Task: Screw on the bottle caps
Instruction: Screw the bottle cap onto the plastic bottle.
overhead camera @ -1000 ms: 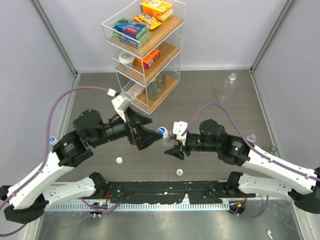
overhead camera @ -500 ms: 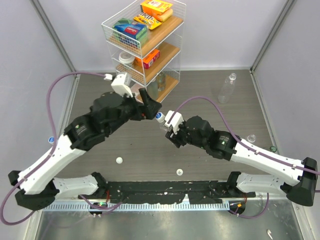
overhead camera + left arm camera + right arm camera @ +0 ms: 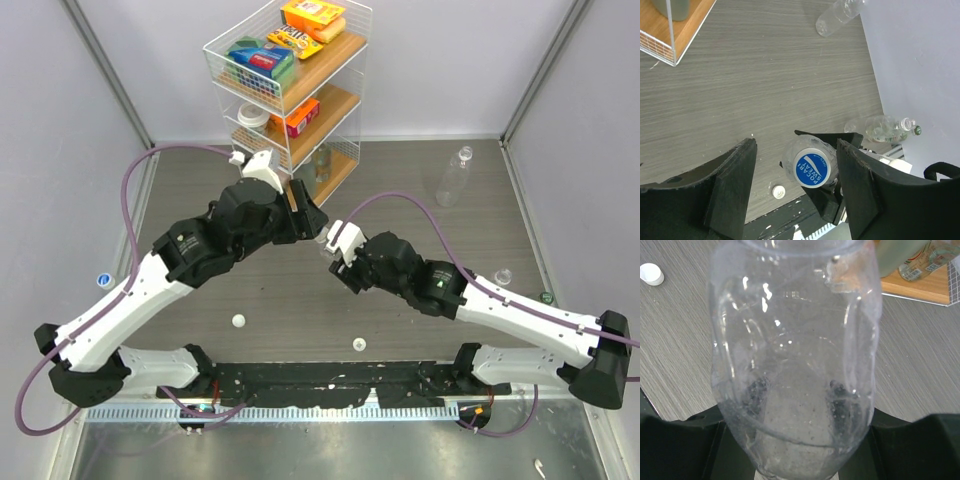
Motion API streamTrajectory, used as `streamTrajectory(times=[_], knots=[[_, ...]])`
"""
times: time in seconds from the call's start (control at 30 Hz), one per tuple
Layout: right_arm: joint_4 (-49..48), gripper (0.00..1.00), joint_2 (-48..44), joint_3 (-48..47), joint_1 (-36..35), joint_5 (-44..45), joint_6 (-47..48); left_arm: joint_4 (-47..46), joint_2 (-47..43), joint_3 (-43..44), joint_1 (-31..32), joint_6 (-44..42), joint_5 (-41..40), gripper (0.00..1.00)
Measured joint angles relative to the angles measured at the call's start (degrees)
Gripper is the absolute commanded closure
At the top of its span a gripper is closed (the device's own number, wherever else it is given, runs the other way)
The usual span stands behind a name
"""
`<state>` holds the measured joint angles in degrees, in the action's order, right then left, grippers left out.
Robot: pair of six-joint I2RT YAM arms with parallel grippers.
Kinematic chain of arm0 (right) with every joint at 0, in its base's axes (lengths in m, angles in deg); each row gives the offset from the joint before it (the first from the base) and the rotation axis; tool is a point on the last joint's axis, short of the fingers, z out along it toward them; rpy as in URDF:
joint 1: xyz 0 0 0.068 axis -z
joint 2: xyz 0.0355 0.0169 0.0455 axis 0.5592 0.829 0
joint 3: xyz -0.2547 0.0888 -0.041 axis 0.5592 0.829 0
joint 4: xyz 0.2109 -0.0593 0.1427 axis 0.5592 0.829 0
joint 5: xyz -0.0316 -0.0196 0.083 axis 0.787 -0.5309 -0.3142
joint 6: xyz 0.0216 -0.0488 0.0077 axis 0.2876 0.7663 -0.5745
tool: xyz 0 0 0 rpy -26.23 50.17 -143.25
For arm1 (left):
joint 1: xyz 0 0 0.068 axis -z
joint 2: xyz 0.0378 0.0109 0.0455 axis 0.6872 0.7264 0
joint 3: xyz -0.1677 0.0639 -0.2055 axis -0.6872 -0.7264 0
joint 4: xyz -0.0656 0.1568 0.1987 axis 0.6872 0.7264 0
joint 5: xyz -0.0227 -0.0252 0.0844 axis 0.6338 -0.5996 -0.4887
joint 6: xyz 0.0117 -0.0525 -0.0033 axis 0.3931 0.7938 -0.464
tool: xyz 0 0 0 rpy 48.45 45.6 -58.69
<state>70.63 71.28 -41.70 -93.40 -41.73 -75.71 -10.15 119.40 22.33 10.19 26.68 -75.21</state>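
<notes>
Both arms have swung out from the near edge toward the wire rack (image 3: 290, 95) since a second ago. The left gripper (image 3: 797, 150) now hangs directly over the bottle (image 3: 792, 365) instead of sitting beside it.

The right gripper (image 3: 795, 445) pinches the bottle's clear body. One dark finger presses each flank low in the right wrist view, and the body rises from there past the top of the frame.

In the left wrist view the blue-topped cap (image 3: 812, 167) sits on the bottle's neck, between the two black fingers (image 3: 735, 185) of the left gripper. It lies slightly nearer the right-hand finger and touches neither. Those jaws stand spread, with bare table showing only on the left side of the cap.

The cap's printed face points almost straight at the left wrist camera. The bottle's long axis therefore runs away from that camera, down to the right gripper's fingers beneath it. From above, the left gripper covers the cap, so the tilt cannot be told there.

A second bottle (image 3: 453, 178) stands upright far right on the table. A third bottle (image 3: 885, 129) stands beside the right wall. Loose caps (image 3: 238, 321) rest on the table near the arm bases, well apart from both grippers.
</notes>
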Motion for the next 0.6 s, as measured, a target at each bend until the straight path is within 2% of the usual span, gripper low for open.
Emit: streamTrajectory(times=[0.23,0.37,0.5,0.6], knots=[[0.2,0.99,0.5,0.0,0.0,0.3,0.1,0.3,0.4,0.0,0.0,0.7,0.8,0.38],[0.2,0.99,0.5,0.0,0.0,0.5,0.1,1.3,1.1,0.2,0.0,1.0,2.3,0.56],[0.8,0.99,0.7,0.0,0.0,0.5,0.2,1.3,2.8,1.0,0.0,1.1,3.8,0.68],[1.6,0.99,0.7,0.0,0.0,0.5,0.1,1.4,3.2,1.0,0.0,1.1,4.2,0.73]])
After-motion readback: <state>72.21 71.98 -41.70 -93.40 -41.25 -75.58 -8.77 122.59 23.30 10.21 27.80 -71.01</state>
